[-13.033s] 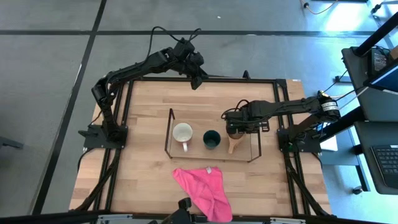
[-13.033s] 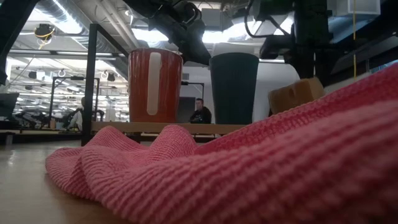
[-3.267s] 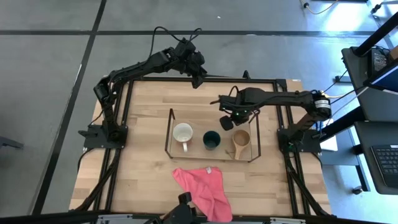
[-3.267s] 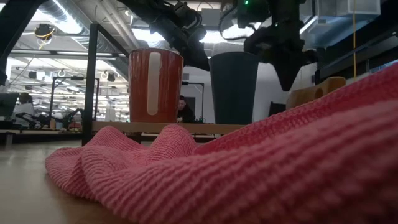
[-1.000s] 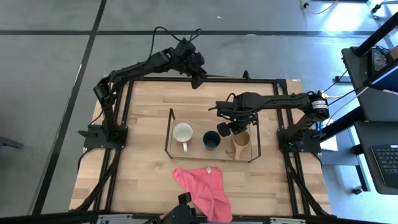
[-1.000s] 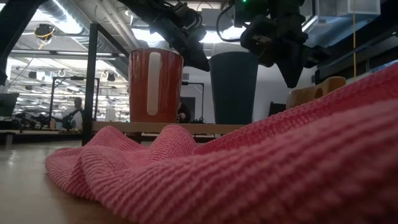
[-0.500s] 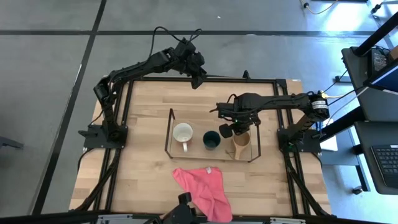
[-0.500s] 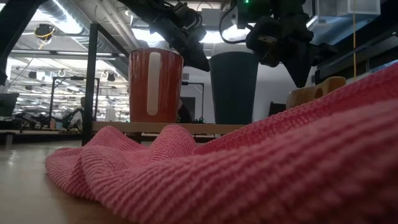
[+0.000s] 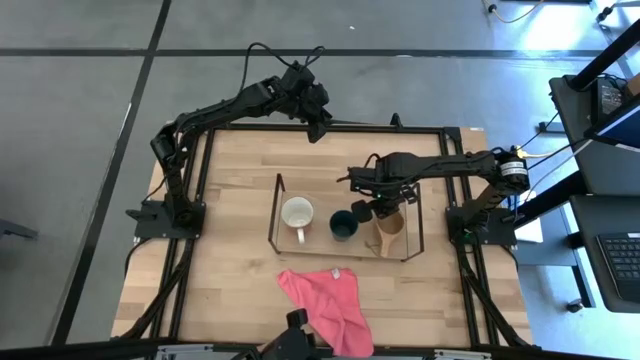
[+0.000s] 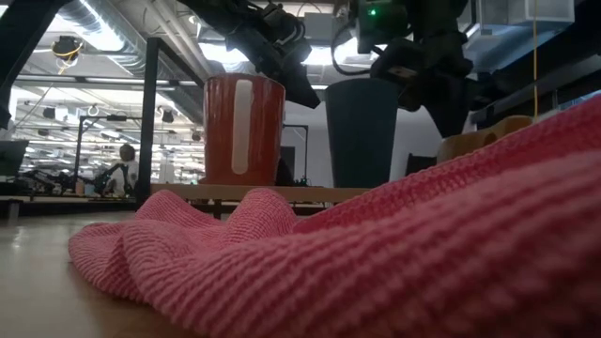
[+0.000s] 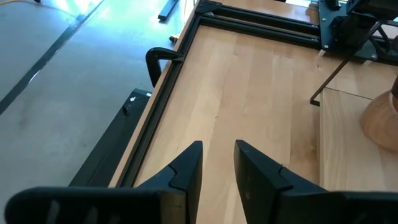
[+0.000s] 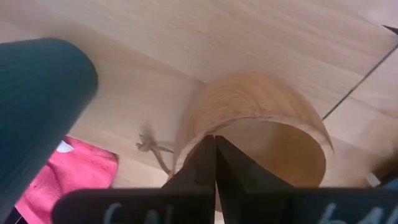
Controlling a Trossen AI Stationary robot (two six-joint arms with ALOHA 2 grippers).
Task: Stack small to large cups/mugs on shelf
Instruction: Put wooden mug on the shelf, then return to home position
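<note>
The right claw point(image 9: 365, 210) is pressed together with nothing in it, hanging over the shelf point(image 9: 276, 195) right between the green cup point(image 9: 342, 225) and the wooden cup point(image 9: 389, 226). Its wrist view shows the two fingers flat against each other just above the wooden cup's near rim, though whether they actually touch it is hard to say. The green cup is cut off at the frame edge there, and only a corner of the pink cloth point(image 12: 74, 171) peeks out.

The left claw point(image 9: 317, 131) waits up over the far edge of the surface point(image 9: 235, 270), fingers a bit apart, holding nothing.

All three cups sit in a row on the shelf, none stacked: red mug point(image 9: 297, 213) at the left, green cup in the middle, wooden cup at the right. From table height the pink cloth fills the foreground and hides most of the wooden cup point(image 10: 488, 131); just its top edge shows. Someone point(image 10: 127, 161) is visible way back in the room, too small to make out.
</note>
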